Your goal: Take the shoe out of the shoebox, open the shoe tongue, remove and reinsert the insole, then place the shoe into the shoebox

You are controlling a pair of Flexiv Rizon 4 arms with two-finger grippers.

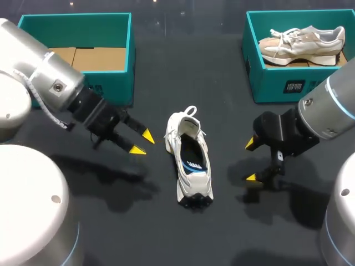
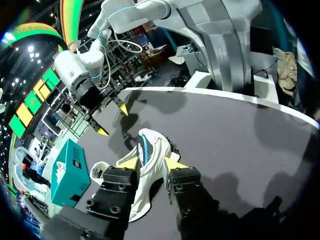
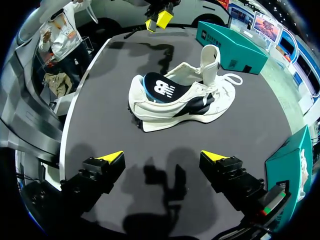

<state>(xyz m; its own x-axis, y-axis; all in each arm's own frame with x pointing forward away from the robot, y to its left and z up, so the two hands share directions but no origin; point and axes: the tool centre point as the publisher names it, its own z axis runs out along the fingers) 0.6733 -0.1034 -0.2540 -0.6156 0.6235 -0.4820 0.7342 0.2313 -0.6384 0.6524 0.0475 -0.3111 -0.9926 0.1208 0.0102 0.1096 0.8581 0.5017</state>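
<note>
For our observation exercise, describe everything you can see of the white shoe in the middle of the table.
The white shoe stands on its chunky sole on the dark table. It has black side panels and white laces. Its tongue is pulled upright, baring a blue and black insole. Only the table touches it; the left gripper and right gripper flank it, the left closing, the right open.

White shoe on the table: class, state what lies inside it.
Inside the white shoe a dark insole with blue markings shows through the opening. Its front end runs under the shoe's laced front and cannot be seen.
</note>
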